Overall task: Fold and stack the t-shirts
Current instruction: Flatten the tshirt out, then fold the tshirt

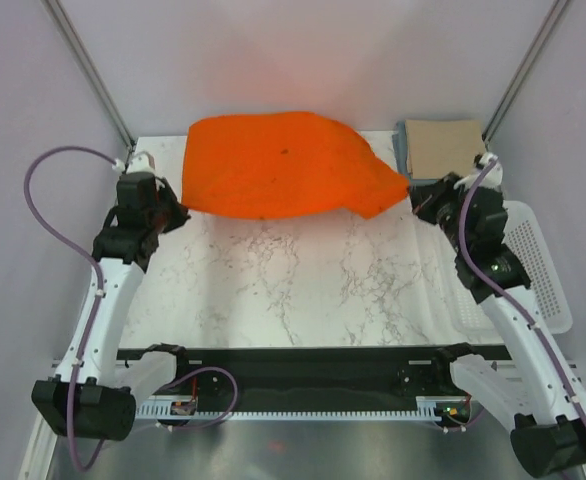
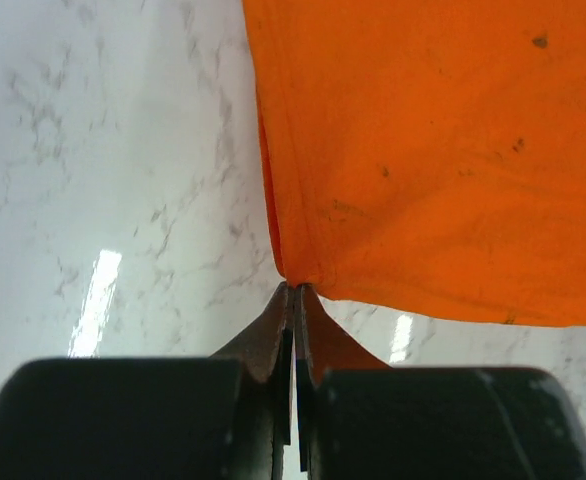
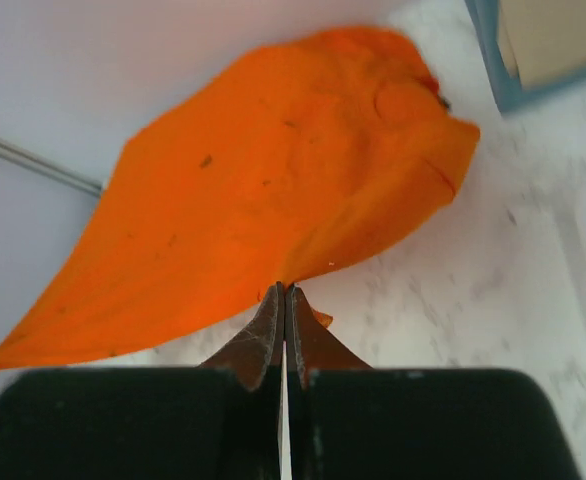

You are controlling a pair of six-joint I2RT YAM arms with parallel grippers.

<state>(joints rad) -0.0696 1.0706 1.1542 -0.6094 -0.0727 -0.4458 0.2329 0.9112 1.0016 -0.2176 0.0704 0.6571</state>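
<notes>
The bright orange t-shirt [image 1: 278, 165] is held stretched between both grippers above the far part of the marble table. My left gripper [image 1: 180, 212] is shut on its left corner, which shows in the left wrist view [image 2: 433, 150] with the gripper [image 2: 297, 288] pinching the edge. My right gripper [image 1: 413, 190] is shut on its right corner; the right wrist view shows the shirt [image 3: 273, 190] and the gripper [image 3: 283, 290]. A folded tan-beige t-shirt [image 1: 443, 146] lies on a folded light blue t-shirt [image 1: 404, 150] at the far right corner.
A white perforated plastic basket [image 1: 533, 270] stands along the table's right edge, under the right arm. Grey walls enclose the table on the left, right and back. The marble table top [image 1: 293, 285] runs in front of the shirt.
</notes>
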